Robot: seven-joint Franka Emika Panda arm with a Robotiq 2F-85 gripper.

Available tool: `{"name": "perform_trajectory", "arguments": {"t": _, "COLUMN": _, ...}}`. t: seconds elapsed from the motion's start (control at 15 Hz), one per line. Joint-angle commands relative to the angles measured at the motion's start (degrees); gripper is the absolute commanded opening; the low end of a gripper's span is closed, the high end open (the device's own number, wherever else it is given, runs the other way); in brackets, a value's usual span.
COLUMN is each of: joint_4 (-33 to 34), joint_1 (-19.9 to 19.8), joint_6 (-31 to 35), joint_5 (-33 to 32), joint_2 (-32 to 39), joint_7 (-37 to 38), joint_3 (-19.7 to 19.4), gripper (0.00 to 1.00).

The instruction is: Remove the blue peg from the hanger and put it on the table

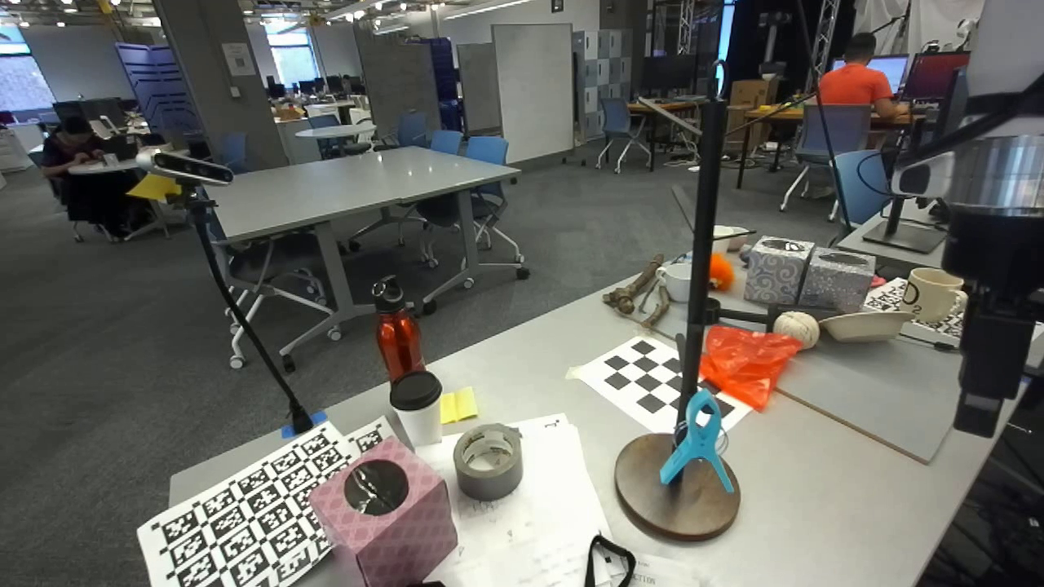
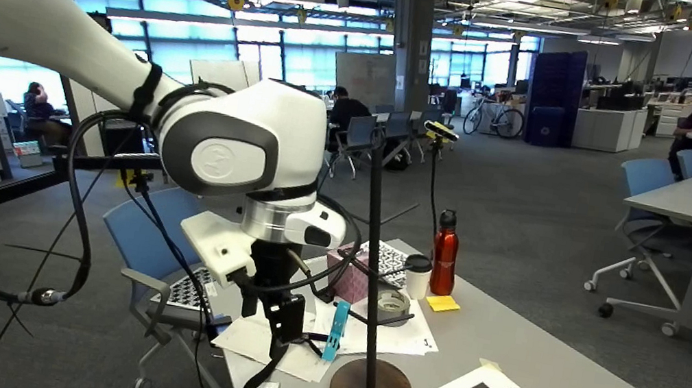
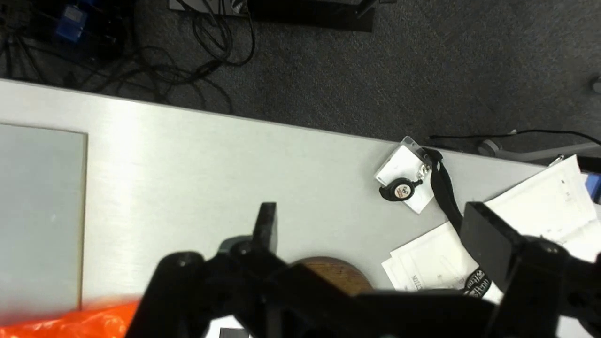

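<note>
1. The desk [image 1: 816, 489], pale and broad, runs from near left to far right in an exterior view; it is where my delivery is due.

2. The hanger [image 1: 704, 253] stands upright on the desk, a thin black pole on a brown disc base [image 1: 681, 518], with the orange-red plastic bag [image 1: 744, 359] lying farther off to its right.

3. My pincer [image 3: 371, 225] points down with its fingers [image 3: 483, 239] spread wide and nothing between them. In an exterior view I wait well to the right of the pole [image 1: 708, 196]; my wrist view catches only part of the disc base. I judge the approach to be the step in hand, the grip not yet taken.

4. The blue peg [image 1: 701, 447], smallest of the group, sits low on the pole's near side, splayed legs downward. It appears clipped to the hanger, though what its mouth bites is too small to tell. As I read it, the next move calls for me to travel left, come down to its height and bring my fingers around those legs. A wrist turn may be needed, since the legs seem to spread across my fingers' line; a squeeze there should free it.
</note>
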Motion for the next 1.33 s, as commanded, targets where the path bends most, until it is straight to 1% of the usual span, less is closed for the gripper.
{"name": "perform_trajectory", "arguments": {"t": 0.0, "joint_4": -1.62, "joint_1": 0.98, "joint_6": 8.76, "joint_5": 1.88, "joint_2": 2.59, "joint_7": -2.79, "joint_3": -0.08, "gripper": 1.0}}
{"name": "perform_trajectory", "arguments": {"t": 0.2, "joint_4": -1.72, "joint_1": 1.28, "joint_6": 16.34, "joint_5": 1.06, "joint_2": 5.56, "joint_7": -2.73, "joint_3": 0.42, "gripper": 1.0}}
{"name": "perform_trajectory", "arguments": {"t": 0.47, "joint_4": -0.79, "joint_1": 1.89, "joint_6": 21.61, "joint_5": 2.49, "joint_2": 8.79, "joint_7": -3.13, "joint_3": 1.44, "gripper": 1.0}}
{"name": "perform_trajectory", "arguments": {"t": 0.6, "joint_4": -0.31, "joint_1": 2.04, "joint_6": 22.49, "joint_5": 3.46, "joint_2": 9.73, "joint_7": -3.34, "joint_3": 2.06, "gripper": 1.0}}
{"name": "perform_trajectory", "arguments": {"t": 0.67, "joint_4": -1.43, "joint_1": 1.51, "joint_6": 21.01, "joint_5": 1.53, "joint_2": 8.24, "joint_7": -1.36, "joint_3": 1.79, "gripper": 1.0}}
{"name": "perform_trajectory", "arguments": {"t": 1.13, "joint_4": -0.94, "joint_1": 1.69, "joint_6": 21.54, "joint_5": 1.93, "joint_2": 8.98, "joint_7": -1.36, "joint_3": 2.2, "gripper": 1.0}}
{"name": "perform_trajectory", "arguments": {"t": 1.27, "joint_4": -0.43, "joint_1": 1.65, "joint_6": 22.44, "joint_5": 2.63, "joint_2": 10.03, "joint_7": -2.72, "joint_3": 2.2, "gripper": 1.0}}
